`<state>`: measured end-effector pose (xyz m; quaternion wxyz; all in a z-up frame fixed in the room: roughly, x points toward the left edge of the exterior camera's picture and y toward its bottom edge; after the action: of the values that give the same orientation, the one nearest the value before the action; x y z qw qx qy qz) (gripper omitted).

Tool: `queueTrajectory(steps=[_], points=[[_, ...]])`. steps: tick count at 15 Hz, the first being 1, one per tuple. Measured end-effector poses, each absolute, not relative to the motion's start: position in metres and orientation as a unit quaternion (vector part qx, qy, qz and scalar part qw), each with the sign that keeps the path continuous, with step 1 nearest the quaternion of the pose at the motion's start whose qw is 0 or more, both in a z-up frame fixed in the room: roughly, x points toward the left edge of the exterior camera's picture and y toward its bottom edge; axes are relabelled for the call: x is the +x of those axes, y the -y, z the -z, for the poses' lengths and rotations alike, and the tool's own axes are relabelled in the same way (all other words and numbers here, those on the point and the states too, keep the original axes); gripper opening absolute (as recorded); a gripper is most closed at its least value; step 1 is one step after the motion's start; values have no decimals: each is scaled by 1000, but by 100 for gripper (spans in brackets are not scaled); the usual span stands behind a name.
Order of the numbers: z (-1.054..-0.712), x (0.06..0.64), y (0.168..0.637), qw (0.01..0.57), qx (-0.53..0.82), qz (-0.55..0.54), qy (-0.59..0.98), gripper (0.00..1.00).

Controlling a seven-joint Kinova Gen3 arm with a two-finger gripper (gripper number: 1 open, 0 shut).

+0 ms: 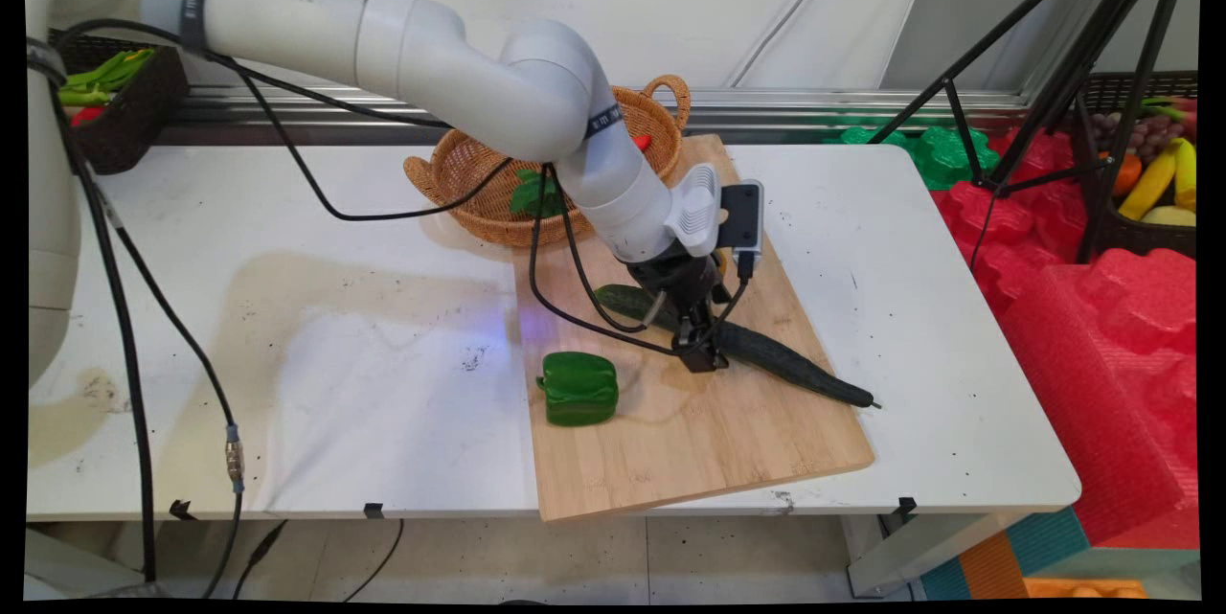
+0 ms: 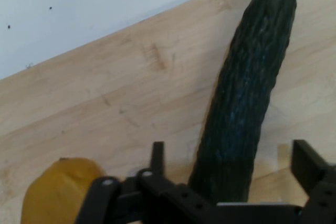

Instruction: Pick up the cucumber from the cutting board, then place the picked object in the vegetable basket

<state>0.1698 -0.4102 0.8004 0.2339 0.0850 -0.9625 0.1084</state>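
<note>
The gripper (image 1: 699,351) stands spread wide at centre frame, one finger on each side of the cucumber (image 1: 766,355), gripping nothing. The cucumber lies on the cutting board (image 1: 690,442), its length running from centre toward lower right. A green pepper (image 1: 578,389) sits left; a basket (image 1: 479,183) above.

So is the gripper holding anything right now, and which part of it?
Nothing is clamped yet. The gripper is open, its fingers straddling the cucumber near its middle as it lies on the cutting board.
</note>
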Motion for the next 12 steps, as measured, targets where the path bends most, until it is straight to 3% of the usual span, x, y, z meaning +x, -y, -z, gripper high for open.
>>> queueTrajectory(steps=[1,6,12], points=[[-798,168,412,232,81,-108,963,0],[-800,164,417,230,58,-119,964,0],[-847,187,402,253,43,-149,955,0]])
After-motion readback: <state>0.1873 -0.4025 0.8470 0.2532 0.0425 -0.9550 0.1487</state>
